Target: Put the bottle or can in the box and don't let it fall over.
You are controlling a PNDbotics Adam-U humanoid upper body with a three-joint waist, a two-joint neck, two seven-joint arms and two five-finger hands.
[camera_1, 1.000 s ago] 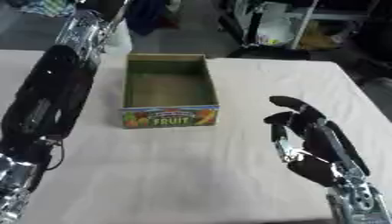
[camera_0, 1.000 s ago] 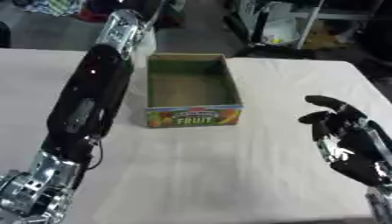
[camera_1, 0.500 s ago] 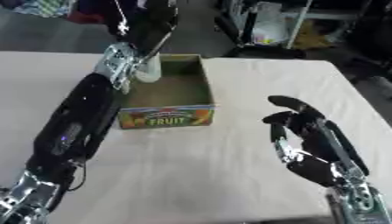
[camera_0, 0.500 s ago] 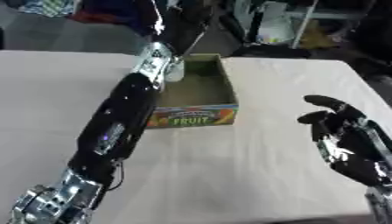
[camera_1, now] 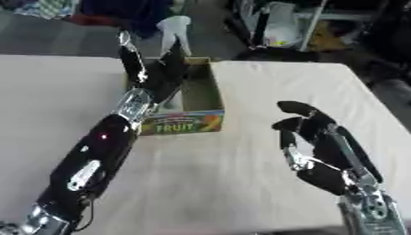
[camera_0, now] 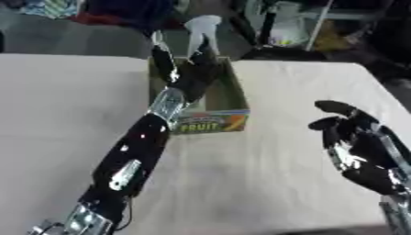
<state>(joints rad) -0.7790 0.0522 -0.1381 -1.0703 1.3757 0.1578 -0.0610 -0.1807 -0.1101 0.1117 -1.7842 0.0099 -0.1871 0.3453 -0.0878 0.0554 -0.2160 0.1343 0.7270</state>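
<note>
Bottle, white, is standing at the box's twelve o'clock end; left hand is spreading released beside it, right hand idling open at four o'clock.

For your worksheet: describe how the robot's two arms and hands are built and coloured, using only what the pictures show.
Both are mostly glossy black with silver metal joints. The left arm has a long black shell, a silver wrist section and small lights on it; the left hand has slim black fingers. The right hand is black with silver parts between its segments.
</note>
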